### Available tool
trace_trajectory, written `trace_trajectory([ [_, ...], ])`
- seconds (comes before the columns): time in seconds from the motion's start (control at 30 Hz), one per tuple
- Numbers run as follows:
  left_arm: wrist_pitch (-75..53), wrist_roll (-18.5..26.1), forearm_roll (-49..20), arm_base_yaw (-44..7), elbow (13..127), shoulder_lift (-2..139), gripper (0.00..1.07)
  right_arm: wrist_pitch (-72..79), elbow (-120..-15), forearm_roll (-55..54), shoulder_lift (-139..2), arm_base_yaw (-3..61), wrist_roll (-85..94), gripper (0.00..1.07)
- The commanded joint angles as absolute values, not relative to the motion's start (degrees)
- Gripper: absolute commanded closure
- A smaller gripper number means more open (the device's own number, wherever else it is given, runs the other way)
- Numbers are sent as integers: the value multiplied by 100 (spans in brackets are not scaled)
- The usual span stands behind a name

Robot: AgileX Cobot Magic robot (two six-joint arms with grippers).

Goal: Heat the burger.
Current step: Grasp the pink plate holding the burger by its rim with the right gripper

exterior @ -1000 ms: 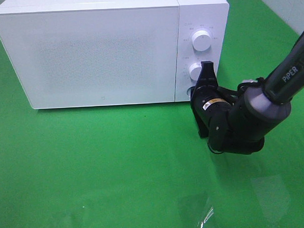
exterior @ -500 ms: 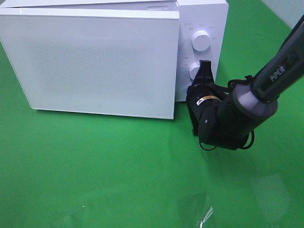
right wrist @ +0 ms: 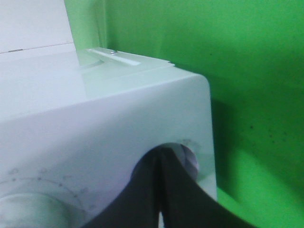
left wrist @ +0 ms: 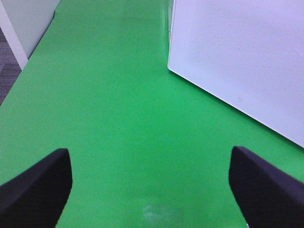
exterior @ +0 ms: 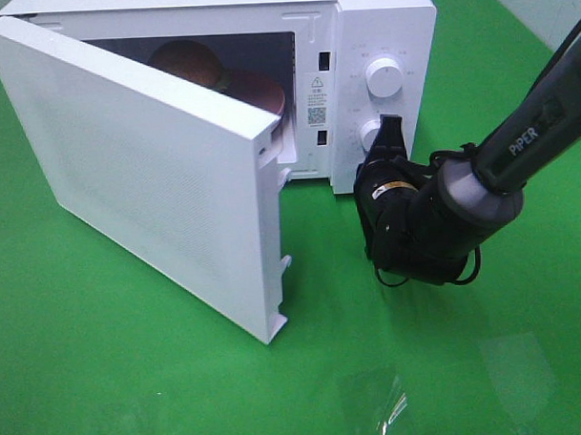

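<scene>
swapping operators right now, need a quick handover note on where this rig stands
Left gripper: open, empty, over the green table beside the microwave door.
Right gripper: shut, tip at the microwave control panel by the lower knob.
Burger: inside the microwave, door partly open.
Done: burger is in the cavity; whether it was heated cannot be told.
Left: if unheated, close the door and set a knob.

white microwave [exterior: 389,23] on a bright green tabletop [exterior: 134,385], black robot arm [exterior: 540,123] beside it.
the microwave's dials [exterior: 385,79] are white too, and its door [exterior: 146,175] carries a fine grey dot pattern. inside, the burger [exterior: 183,61] shows a golden-brown bun above a pink plate [exterior: 262,92]. the arm has white lettering and a grey band. the left jaws and right jaws are black.
</scene>
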State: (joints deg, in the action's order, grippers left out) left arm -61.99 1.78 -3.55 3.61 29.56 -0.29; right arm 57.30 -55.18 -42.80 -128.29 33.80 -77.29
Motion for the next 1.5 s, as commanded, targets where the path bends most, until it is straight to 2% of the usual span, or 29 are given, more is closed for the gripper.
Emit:
trace_trajectory([
  [0.03, -6142, 189, -401, 367, 2956, -115, 25, 7403, -6131, -3753, -12851, 3077, -7786, 107],
  [0.7, -6142, 189, -401, 367, 2956, -115, 25, 6423, -5128, -3696, -12456, 3690, -8130, 107],
  [1.1, -6142, 189, -401, 367, 2956, -115, 25, 5718, -4377, -3323, -11837, 3747, -8056, 107],
  [1.47, -6142, 189, -401, 367, 2956, -115, 25, 5283, -3793, -2670, -10995, 3747, -6979, 105],
  [1.5, -6142, 189, -401, 367, 2956, -115, 25, 4887, -3753, -2590, -10772, 3747, -6681, 104],
])
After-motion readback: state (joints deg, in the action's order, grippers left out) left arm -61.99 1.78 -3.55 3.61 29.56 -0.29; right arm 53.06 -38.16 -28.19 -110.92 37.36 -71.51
